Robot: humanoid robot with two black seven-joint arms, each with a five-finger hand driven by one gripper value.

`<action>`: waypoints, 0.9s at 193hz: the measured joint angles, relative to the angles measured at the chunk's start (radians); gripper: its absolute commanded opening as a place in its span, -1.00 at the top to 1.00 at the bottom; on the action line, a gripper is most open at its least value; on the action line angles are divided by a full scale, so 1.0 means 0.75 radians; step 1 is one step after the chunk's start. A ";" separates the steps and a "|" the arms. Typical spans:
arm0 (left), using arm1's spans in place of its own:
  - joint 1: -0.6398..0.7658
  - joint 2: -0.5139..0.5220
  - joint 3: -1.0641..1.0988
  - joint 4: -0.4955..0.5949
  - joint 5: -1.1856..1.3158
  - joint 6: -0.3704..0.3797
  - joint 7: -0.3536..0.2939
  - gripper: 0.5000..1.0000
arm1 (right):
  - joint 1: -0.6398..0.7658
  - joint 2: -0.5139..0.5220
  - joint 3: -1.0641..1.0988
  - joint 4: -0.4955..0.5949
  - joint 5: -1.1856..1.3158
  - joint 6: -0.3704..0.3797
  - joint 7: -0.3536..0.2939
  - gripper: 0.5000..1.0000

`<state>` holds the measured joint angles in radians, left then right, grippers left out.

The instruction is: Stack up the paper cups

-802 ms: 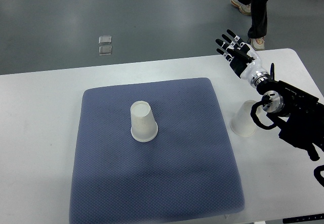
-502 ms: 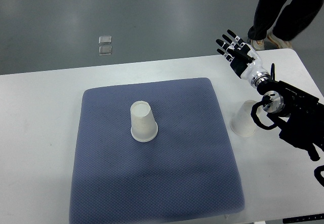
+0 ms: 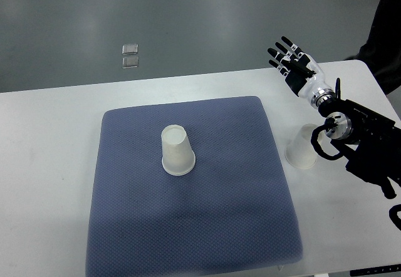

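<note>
My right hand [image 3: 292,64] hovers spread, holding nothing, at two o'clock. The nearer cup [image 3: 302,146] sits under my forearm [image 3: 351,130]; a careless descent likely topples it off the table [image 3: 50,164].

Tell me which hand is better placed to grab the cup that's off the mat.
Right. The right hand is open above the table's far right, close to the cup beside the mat. No left arm shows.

a white table [image 3: 56,139] stands on a glossy grey floor [image 3: 188,20] with soft reflections.
</note>
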<state>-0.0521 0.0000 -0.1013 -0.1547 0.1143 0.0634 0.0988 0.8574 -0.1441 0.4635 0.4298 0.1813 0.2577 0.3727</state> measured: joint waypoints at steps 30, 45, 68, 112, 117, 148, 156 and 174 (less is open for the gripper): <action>0.000 0.000 0.000 0.001 0.000 0.000 0.000 -1.00 | 0.000 -0.002 0.001 -0.004 0.000 0.000 0.000 -0.66; 0.000 0.000 0.000 0.001 0.000 0.000 0.001 -1.00 | 0.002 -0.002 0.001 -0.004 0.000 0.000 0.000 -0.66; 0.000 0.000 0.000 0.002 0.000 0.000 0.001 -1.00 | 0.007 -0.001 0.002 -0.005 0.000 -0.004 0.000 -0.66; 0.000 0.000 0.000 0.002 0.000 0.000 0.000 -1.00 | 0.012 -0.002 0.000 -0.003 -0.004 -0.019 0.000 -0.66; 0.000 0.000 0.000 0.002 0.000 0.000 0.000 -1.00 | 0.013 -0.003 0.000 -0.002 -0.004 -0.020 0.000 -0.66; 0.000 0.000 0.000 0.002 0.000 0.000 0.000 -1.00 | 0.026 -0.013 0.000 0.015 -0.006 -0.032 -0.002 -0.66; 0.000 0.000 0.000 0.002 0.000 0.000 0.000 -1.00 | 0.027 -0.015 0.000 0.019 -0.007 -0.034 -0.002 -0.66; 0.000 0.000 0.000 0.002 -0.001 0.000 0.000 -1.00 | 0.036 -0.022 -0.001 0.021 -0.009 -0.041 -0.003 -0.66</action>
<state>-0.0521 0.0000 -0.1012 -0.1533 0.1139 0.0634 0.0987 0.8847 -0.1608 0.4624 0.4458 0.1746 0.2272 0.3706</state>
